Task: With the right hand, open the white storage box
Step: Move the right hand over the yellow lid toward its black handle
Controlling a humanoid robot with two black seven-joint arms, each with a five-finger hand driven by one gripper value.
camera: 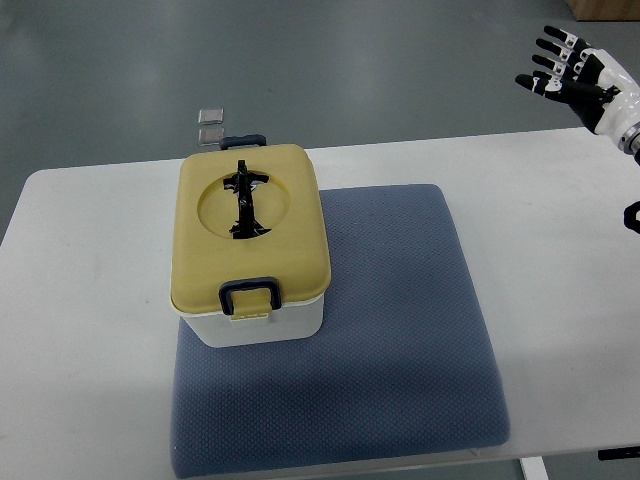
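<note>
Right hand (568, 72) sits at the top right corner, fingers spread, holding nothing, raised past the desk's (560, 220) far edge. From it we read the white storage box (252, 245) well apart, down and to the left, on the left part of a blue mat (400, 340). Yellow lid (250, 225) is shut, long axis running near to far, dark latch (250, 294) on the near end. No left hand in view, so we judge a long reach leftward.

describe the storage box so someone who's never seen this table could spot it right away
On the white table lies a blue-grey mat; the storage box stands on the mat's far left corner. It is the only container there: white body, yellow lid, dark clasp at the front and a dark handle folded into the lid's round recess.
</note>
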